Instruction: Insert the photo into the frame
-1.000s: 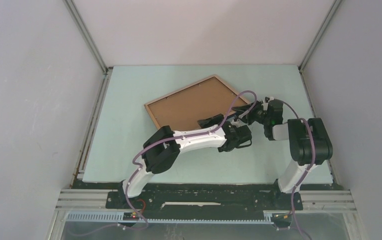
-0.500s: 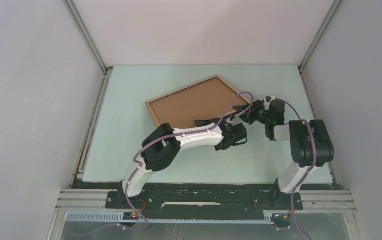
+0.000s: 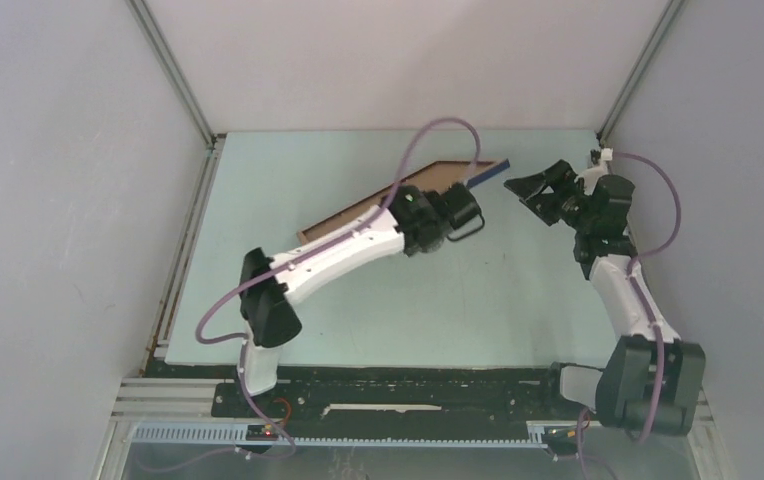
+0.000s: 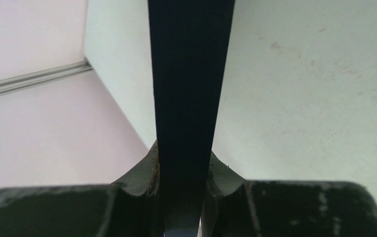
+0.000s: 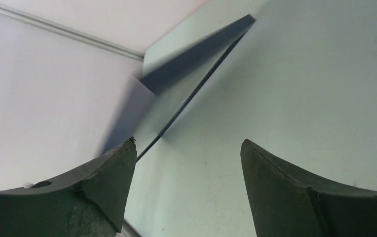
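The frame (image 3: 436, 173) stands tipped up steeply on its long edge at the back middle of the table. Its brown face shows as a narrow wedge and its navy edge (image 3: 488, 173) points right. My left gripper (image 3: 450, 203) is shut on the frame's rim. In the left wrist view the dark navy bar (image 4: 189, 74) runs up from between the clamped jaws (image 4: 184, 160). My right gripper (image 3: 536, 184) hangs open just right of the frame's corner, apart from it. Its wrist view shows the blue frame (image 5: 196, 52) beyond the spread jaws (image 5: 189, 145). I cannot tell the photo apart from the frame.
Pale green tabletop (image 3: 478, 290) lies under both arms. Grey enclosure walls close in on the left, back and right, with an aluminium rail (image 3: 183, 250) along the table's left edge. The arm bases sit on the black bar (image 3: 408, 395) at the near edge.
The left gripper shut on the frame's rim and swung it up from a lower tilt to standing steeply on edge. The right gripper opened, let go and drew back to the right.
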Controlling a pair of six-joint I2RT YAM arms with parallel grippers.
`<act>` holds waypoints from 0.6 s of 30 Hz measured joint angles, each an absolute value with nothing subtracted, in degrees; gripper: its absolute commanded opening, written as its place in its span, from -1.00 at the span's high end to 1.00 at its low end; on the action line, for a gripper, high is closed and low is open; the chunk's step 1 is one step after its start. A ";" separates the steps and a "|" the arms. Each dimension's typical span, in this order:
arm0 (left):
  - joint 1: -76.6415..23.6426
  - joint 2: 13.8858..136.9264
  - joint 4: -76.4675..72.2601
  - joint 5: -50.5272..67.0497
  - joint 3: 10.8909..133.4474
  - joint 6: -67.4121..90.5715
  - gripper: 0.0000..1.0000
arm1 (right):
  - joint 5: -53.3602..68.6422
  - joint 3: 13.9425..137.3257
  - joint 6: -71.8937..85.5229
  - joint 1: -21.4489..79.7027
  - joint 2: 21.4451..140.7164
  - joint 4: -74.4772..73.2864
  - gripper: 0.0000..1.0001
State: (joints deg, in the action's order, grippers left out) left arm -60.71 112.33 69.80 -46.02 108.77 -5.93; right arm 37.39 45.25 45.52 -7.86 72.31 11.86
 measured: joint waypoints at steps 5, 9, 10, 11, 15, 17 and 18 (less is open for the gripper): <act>-55.79 108.47 74.85 -34.35 121.78 -5.89 1.00 | 33.87 45.87 38.37 -9.10 65.87 2.63 -0.67; -49.89 102.08 75.16 -24.36 124.25 -3.46 1.00 | 32.18 45.87 36.10 -10.68 65.56 -2.02 -0.63; -48.47 100.88 75.09 -22.06 124.46 -2.81 1.00 | 32.16 45.87 35.97 -10.92 65.91 -2.57 -0.62; -46.59 99.61 74.94 -19.11 124.62 -1.93 1.00 | 32.21 45.87 35.86 -11.03 66.32 -2.68 -0.61; -41.39 97.41 74.78 -9.61 126.13 -0.30 1.00 | 32.88 45.87 35.86 -11.18 68.20 -3.29 -0.60; -41.17 97.41 74.70 -6.44 126.54 -1.65 1.00 | 33.06 45.87 35.86 -11.20 68.49 -3.81 -0.60; -41.21 97.41 74.91 -4.32 126.54 -2.72 1.00 | 33.08 45.87 35.86 -11.25 68.49 -4.05 -0.60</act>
State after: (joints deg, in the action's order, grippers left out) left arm -41.21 97.41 74.91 -4.32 126.54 -2.72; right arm 33.08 45.87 35.86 -11.25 68.49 -4.05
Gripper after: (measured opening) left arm 0.246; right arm 0.804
